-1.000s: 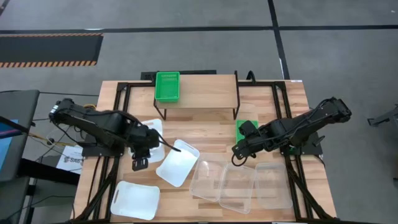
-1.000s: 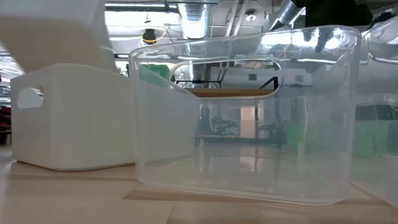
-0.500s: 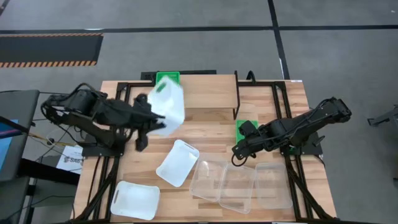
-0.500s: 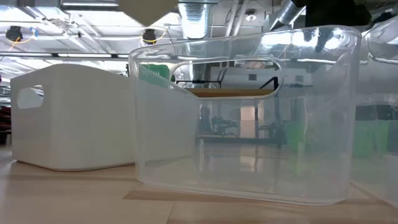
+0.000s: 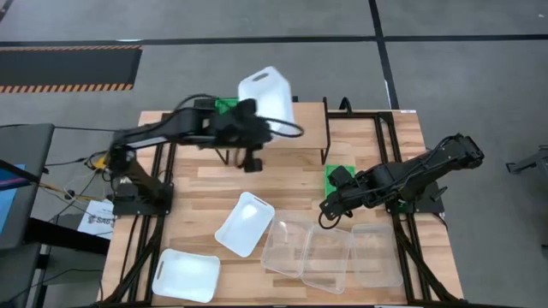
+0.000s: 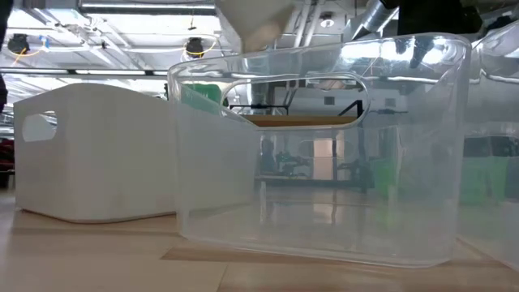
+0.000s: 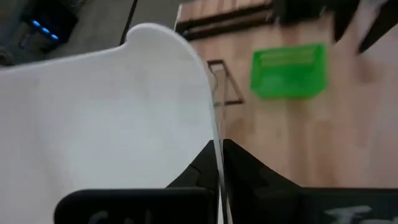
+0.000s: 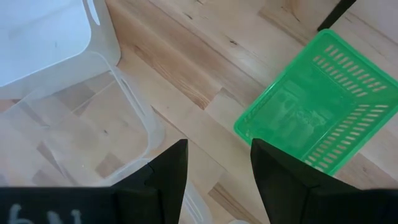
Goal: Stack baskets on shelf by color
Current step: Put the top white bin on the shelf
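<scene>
My left gripper (image 5: pixel 255 124) is raised over the light-wood shelf (image 5: pixel 300 128) and shut on a white basket (image 5: pixel 267 96), which also shows at the top of the low view (image 6: pixel 251 20). One green basket (image 5: pixel 226 105) sits on the shelf's left end, half hidden by the arm. Another green basket (image 5: pixel 340 178) rests on the table beside my right gripper (image 8: pixel 214 168), which is open and hovers over bare wood. Two more white baskets (image 5: pixel 244 224) (image 5: pixel 186 275) and three clear baskets (image 5: pixel 330 255) stand on the table. My left gripper pinches one side wall of the white basket at its rim (image 7: pixel 214 140), one finger inside and one outside. The basket is lifted clear and stands tilted beyond the fingers, above the shelf.
The shelf stands on black legs (image 5: pixel 225 158) at the table's far edge, with bare board right of the green basket. The clear baskets (image 6: pixel 316 154) and a white basket (image 6: pixel 97 154) crowd the near edge. Black frame rails (image 5: pixel 150 231) run along both table sides.
My left gripper has risen from the table's left part and swung toward the far edge and right, to above the shelf. The white basket it holds has come off the table, lifted clear and tipped as it travelled.
</scene>
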Controlling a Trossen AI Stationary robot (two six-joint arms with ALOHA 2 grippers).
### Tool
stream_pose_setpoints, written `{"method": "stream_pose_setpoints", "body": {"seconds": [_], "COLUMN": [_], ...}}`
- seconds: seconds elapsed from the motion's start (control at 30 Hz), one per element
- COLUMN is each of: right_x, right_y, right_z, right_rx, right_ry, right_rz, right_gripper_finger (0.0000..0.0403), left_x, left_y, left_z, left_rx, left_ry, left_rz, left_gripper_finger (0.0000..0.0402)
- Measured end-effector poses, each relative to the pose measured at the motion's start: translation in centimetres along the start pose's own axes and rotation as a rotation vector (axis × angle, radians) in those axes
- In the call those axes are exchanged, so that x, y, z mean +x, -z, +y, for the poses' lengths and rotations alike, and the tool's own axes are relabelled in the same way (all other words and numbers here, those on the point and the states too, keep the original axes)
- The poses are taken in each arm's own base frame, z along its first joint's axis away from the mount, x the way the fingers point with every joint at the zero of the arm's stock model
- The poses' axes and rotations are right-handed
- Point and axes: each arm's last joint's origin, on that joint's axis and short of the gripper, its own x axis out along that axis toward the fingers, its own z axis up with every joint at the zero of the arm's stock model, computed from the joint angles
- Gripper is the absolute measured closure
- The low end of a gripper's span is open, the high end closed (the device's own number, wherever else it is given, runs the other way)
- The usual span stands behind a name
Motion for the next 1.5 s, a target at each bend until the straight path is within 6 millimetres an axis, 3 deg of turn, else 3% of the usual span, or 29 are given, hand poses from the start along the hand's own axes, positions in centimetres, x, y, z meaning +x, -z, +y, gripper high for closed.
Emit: {"method": "stream_pose_setpoints", "body": {"seconds": [0.2,0.37,1.2,1.5], "right_x": [0.0,0.0,0.0,0.0], "right_y": [0.0,0.0,-0.1,-0.1], "right_z": [0.0,0.0,0.4,0.4], "right_rx": [0.002,0.001,0.016,0.017], "right_ry": [-0.001,-0.001,-0.037,-0.039], "right_rz": [0.0,0.0,-0.012,-0.011], "right_gripper_finger": [0.0202,0.0202,0.0202,0.0202], "left_x": [5.9,8.7,12.6,13.0], "left_y": [1.2,2.6,4.3,4.7], "left_z": [1.9,3.4,1.8,1.7], "left_rx": [0.078,0.04,0.076,0.071], "left_ry": [0.058,0.089,0.15,0.16], "left_rz": [0.171,0.271,0.469,0.506], "left_gripper_finger": [0.0401,0.0401,0.0401,0.0401]}}
